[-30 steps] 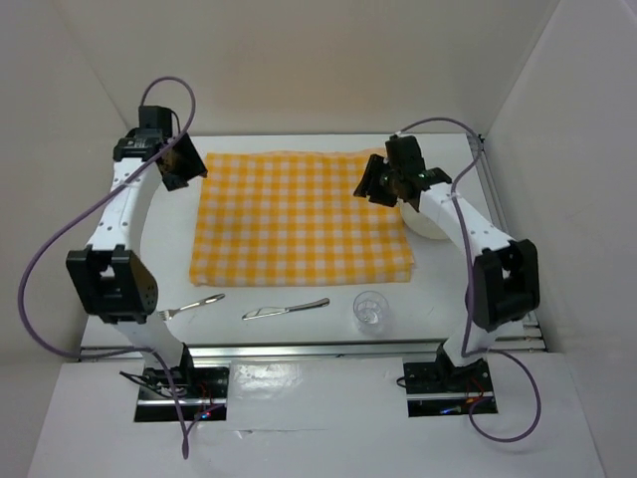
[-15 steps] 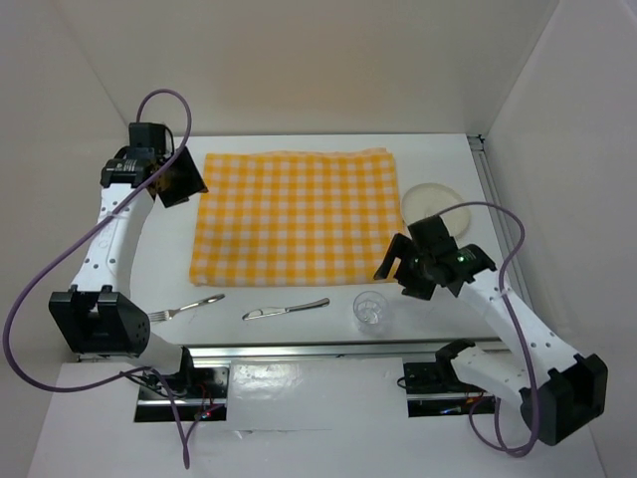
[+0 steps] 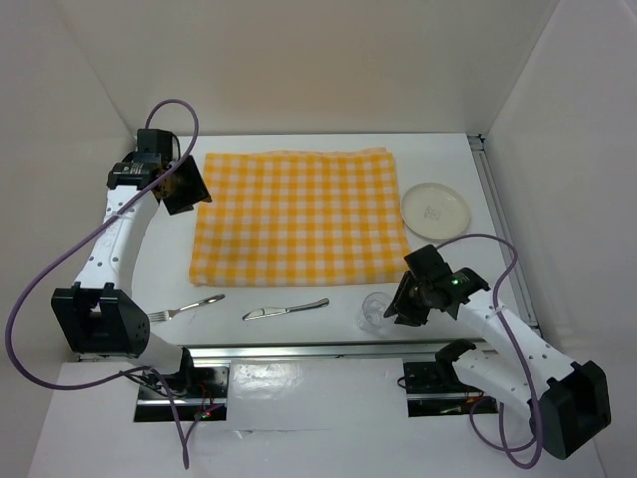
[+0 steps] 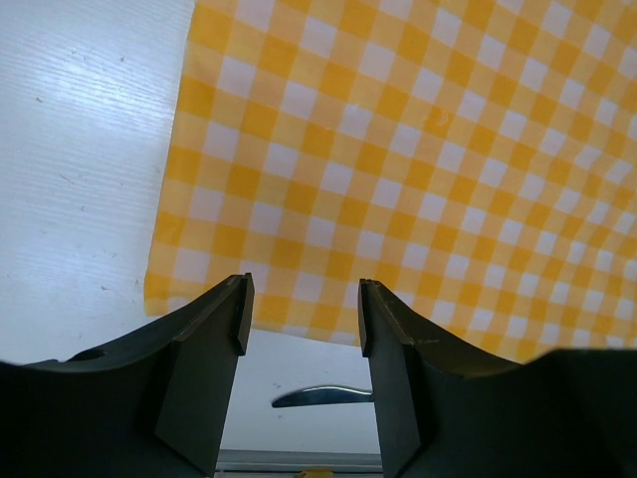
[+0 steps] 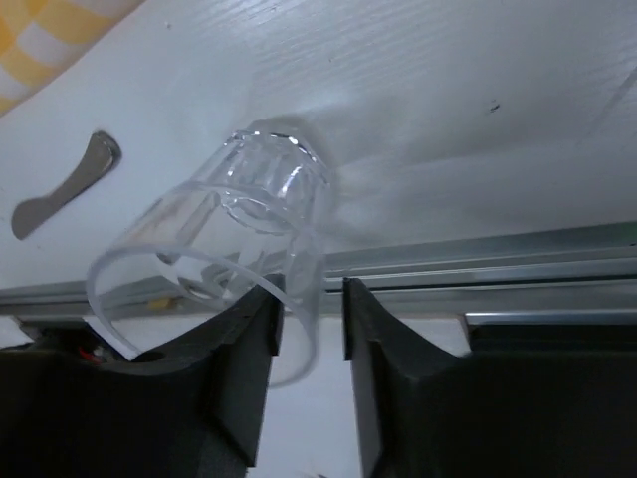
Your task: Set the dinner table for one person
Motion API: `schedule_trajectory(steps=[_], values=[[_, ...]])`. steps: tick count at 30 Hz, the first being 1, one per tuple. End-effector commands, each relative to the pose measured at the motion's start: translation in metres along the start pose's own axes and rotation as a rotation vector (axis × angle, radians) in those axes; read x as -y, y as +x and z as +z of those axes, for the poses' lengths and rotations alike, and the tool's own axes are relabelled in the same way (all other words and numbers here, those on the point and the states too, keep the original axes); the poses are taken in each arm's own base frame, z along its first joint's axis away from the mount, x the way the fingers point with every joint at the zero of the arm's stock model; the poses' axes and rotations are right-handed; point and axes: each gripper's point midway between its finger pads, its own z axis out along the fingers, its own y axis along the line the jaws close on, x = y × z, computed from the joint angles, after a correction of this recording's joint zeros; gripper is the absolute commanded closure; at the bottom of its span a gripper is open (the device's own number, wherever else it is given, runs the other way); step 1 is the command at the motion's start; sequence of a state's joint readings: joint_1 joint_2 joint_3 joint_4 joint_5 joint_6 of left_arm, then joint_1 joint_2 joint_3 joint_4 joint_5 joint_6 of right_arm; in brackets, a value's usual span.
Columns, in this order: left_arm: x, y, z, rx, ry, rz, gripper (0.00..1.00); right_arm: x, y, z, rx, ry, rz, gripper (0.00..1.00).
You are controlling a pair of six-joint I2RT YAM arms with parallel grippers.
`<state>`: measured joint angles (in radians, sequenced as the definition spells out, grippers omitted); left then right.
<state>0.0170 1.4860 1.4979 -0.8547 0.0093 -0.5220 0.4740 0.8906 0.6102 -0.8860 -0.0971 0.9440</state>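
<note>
The desk lies with its long axis left-right; the right tool is closing on the glass wall, and the left tool hangs open, empty, over the cloth.

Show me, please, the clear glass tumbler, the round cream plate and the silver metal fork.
Clear glass tumbler [image 5: 214,214]: right wrist view, its side wall.
Round cream plate [image 3: 435,209]: top external view, its bare centre.
Silver metal fork [image 3: 197,303]: top external view, its handle.

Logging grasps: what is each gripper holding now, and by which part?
The right gripper holds nothing yet; it is closing on the clear glass's rim wall, one finger inside, one outside. The left gripper is open over the checked cloth, holding nothing.
</note>
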Motion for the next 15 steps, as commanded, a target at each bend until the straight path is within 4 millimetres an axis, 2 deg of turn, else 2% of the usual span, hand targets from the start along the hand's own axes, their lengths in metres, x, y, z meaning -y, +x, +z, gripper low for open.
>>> schedule_trajectory(steps=[1,3,4,5,6,7,8,10,11,12,13,14,15], values=[[0.005,-0.003,-0.004,0.019,0.026,0.029,0.37,-0.003,-0.002,0.008,0.022,-0.009,0.02,0.62],[0.005,-0.003,-0.004,0.019,0.026,0.029,0.37,-0.002,-0.003,0.008,0.027,0.013,0.037,0.77],[0.006,-0.006,-0.006,0.029,0.031,0.029,0.37,-0.004,-0.009,0.003,0.063,0.013,0.049,0.94],[0.006,-0.006,-0.006,0.029,0.031,0.029,0.37,-0.015,-0.015,-0.008,0.095,-0.015,0.051,1.0],[0.006,-0.006,-0.006,0.029,0.031,0.029,0.37,-0.018,-0.017,-0.018,0.117,-0.025,0.049,1.0],[0.006,-0.005,-0.003,0.02,0.027,0.029,0.37,-0.024,-0.028,-0.025,0.166,-0.035,0.05,1.0],[0.008,-0.004,-0.003,0.015,0.039,0.029,0.37,-0.041,-0.041,-0.048,0.221,-0.089,0.018,1.0],[0.011,-0.002,-0.001,0.012,0.044,0.027,0.37,-0.058,-0.065,-0.067,0.32,-0.114,-0.047,1.0],[0.013,-0.001,-0.001,0.006,0.057,0.027,0.37,-0.081,-0.082,-0.09,0.385,-0.162,-0.069,1.0],[0.013,-0.001,-0.001,0.006,0.057,0.027,0.37,-0.09,-0.094,-0.096,0.417,-0.149,-0.089,1.0],[0.014,-0.003,-0.001,0.014,0.061,0.019,0.37,-0.099,-0.107,-0.08,0.399,-0.069,-0.123,1.0],[0.013,0.0,0.001,0.005,0.057,0.018,0.37,-0.105,-0.125,-0.077,0.427,-0.015,-0.171,1.0],[0.014,0.001,0.001,0.001,0.065,0.018,0.37,-0.129,-0.146,-0.089,0.466,-0.028,-0.194,1.0]])
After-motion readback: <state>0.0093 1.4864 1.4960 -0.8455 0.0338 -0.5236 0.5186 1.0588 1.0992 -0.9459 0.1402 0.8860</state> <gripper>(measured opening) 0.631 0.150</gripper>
